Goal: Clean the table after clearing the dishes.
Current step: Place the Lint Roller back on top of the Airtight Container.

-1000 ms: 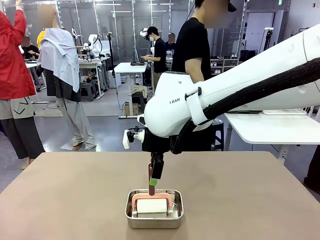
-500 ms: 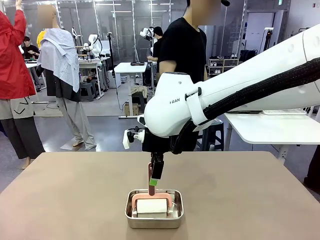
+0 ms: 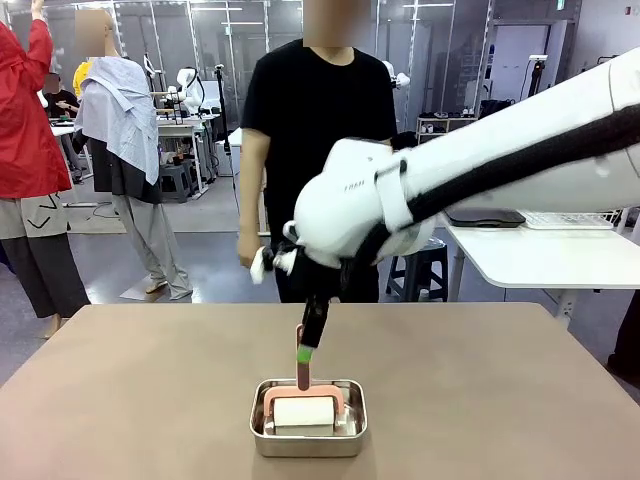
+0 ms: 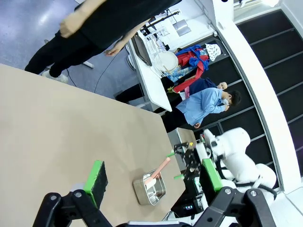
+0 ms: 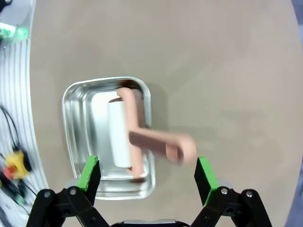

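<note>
The taupe table (image 3: 120, 380) carries a small steel pan (image 3: 258, 440) near its front edge. In the pan lies a white roller (image 3: 303, 415) whose pink handle (image 3: 301, 372) sticks up. My right gripper (image 3: 308, 350) hangs straight above the pan, open, its green pads (image 5: 90, 172) standing either side of the handle's upper end (image 5: 161, 142) without closing on it. My left gripper (image 4: 152, 165) is open and holds nothing, high above the table and looking down at the pan (image 4: 142, 191) from a distance. The dishes are partly in view.
A person in a black shirt (image 3: 315, 110) stands at the far edge of the table, arms down. A white-topped table (image 3: 545, 255) stands beyond the right corner. Bare tabletop lies all around the pan.
The person in black has walked over to the middle of the far edge. My right arm has rolled and shifted slightly, with its gripper still open over the roller handle.
</note>
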